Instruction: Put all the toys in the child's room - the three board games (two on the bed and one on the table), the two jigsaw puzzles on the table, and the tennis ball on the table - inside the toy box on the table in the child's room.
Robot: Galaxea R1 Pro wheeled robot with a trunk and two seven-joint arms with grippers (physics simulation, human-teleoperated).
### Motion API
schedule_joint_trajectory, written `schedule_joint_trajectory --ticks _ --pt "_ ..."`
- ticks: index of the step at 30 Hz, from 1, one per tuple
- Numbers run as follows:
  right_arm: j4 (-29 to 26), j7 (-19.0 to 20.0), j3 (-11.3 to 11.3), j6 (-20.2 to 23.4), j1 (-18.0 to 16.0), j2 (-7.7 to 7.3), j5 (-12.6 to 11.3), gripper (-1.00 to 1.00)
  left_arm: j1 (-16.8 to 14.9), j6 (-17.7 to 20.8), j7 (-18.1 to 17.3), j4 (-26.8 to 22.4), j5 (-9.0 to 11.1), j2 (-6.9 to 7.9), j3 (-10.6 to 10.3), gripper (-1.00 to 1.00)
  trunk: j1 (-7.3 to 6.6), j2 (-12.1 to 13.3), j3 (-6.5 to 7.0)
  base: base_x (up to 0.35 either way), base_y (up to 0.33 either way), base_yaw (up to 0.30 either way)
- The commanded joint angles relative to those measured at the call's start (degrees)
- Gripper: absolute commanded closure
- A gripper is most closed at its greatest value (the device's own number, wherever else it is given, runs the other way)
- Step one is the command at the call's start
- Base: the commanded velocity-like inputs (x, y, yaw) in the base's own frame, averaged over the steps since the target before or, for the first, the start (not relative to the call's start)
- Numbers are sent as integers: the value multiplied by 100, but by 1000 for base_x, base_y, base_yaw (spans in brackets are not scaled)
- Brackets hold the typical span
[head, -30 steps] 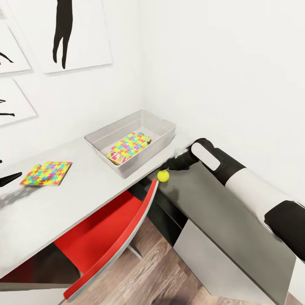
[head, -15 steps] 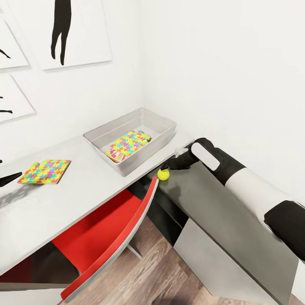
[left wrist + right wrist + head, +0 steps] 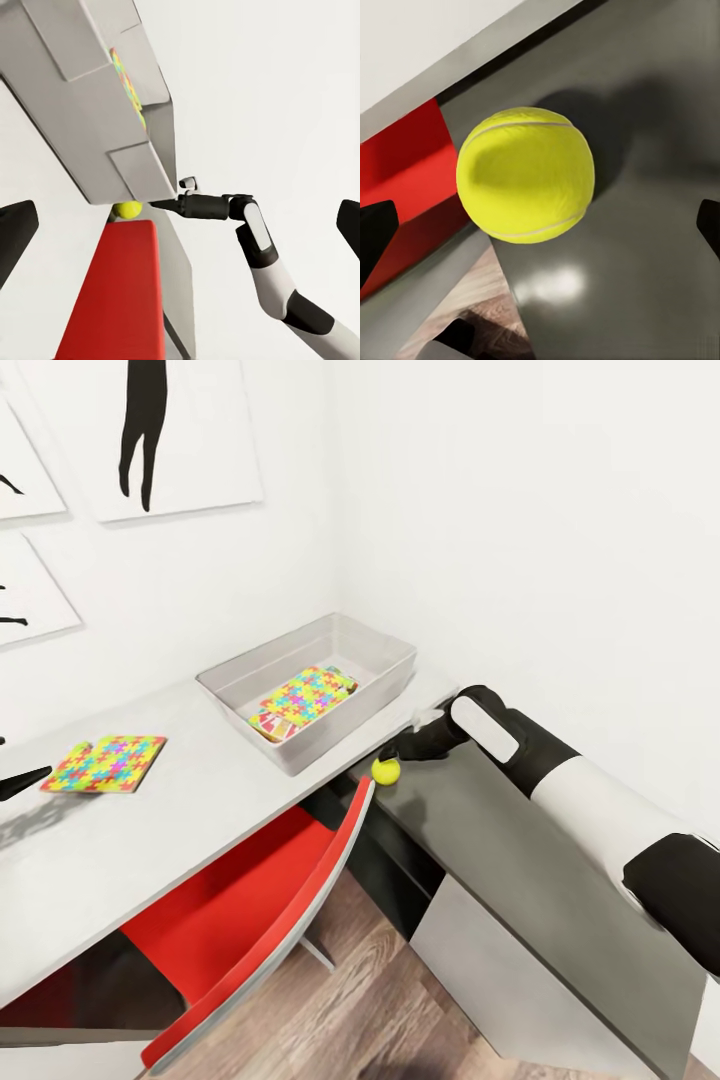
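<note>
The tennis ball [image 3: 386, 770] lies on the dark grey cabinet top near its front edge, beside the table [image 3: 200, 800]. My right gripper [image 3: 398, 752] hovers just behind it, open. In the right wrist view the ball [image 3: 525, 174] sits close ahead between the spread fingertips of that gripper [image 3: 541, 229]. The toy box [image 3: 395, 660] holds one jigsaw puzzle [image 3: 306, 695] lying on a red-edged board game [image 3: 268, 726]. The other jigsaw puzzle [image 3: 105, 763] lies flat on the table to the left. My left gripper [image 3: 22, 782] hangs open at the left edge, empty.
A red chair [image 3: 250, 920] is pushed under the table, its back rising next to the ball. White walls close the corner behind the toy box. Wood floor shows below. The left wrist view shows the toy box [image 3: 90, 112], the ball [image 3: 129, 210] and my right arm [image 3: 255, 240].
The head camera shifted slightly, so the whole picture moved a little. My right gripper stays open beside the ball, which has not been lifted.
</note>
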Motion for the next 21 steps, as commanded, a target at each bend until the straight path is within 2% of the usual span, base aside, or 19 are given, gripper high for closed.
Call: schedule_joint_trajectory --ticks 1,7,21 --pt "-9 -55 28 1 -7 -5 -62 -100 -4 61 -27 0 -4 2 -4 -100 22 -44 -23 0 0 0" --pt "-14 -55 27 1 -7 -2 -62 -100 -4 61 -27 0 -4 1 -4 -100 154 -285 -131 0 0 0" --pt "-33 -53 25 1 -7 4 -62 -100 -4 61 -27 0 -4 2 -4 -100 154 -285 -131 0 0 0"
